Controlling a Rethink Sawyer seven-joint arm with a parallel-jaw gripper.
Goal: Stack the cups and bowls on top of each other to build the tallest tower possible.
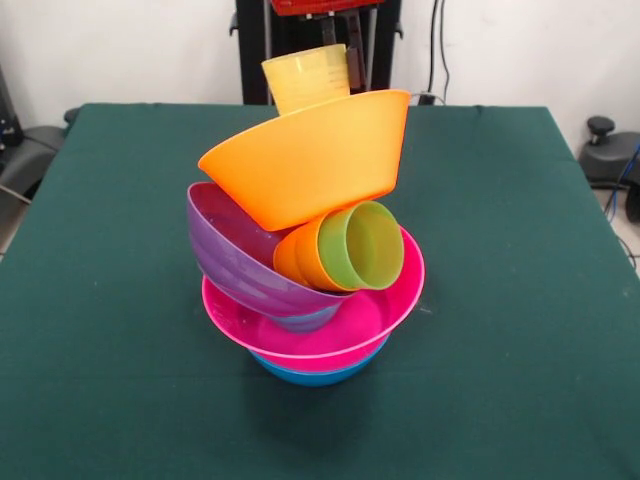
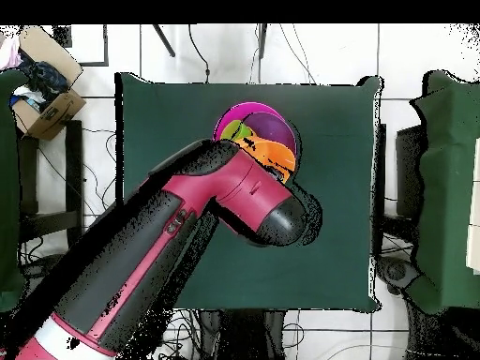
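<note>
Jaws (image 1: 338, 40) barely seen behind the yellow cup (image 1: 307, 77) at tower (image 1: 310, 230) top; can't tell if gripping or released. Tower mid-worktop (image 1: 520, 300): blue bowl (image 1: 315, 373), pink bowl (image 1: 390, 305), tilted purple bowl (image 1: 235, 255), nested orange cup (image 1: 295, 258) w/ green cup (image 1: 365, 245), orange bowl (image 1: 310, 160).

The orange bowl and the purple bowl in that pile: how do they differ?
The orange bowl sits high in the tower, tipped with its outer wall facing the front camera; the purple bowl lies lower, tilted inside the pink bowl, showing part of its inside. The orange bowl carries a pale yellow cup; the purple one has nested orange and green cups beside it. Both are glossy, round and tilted.
</note>
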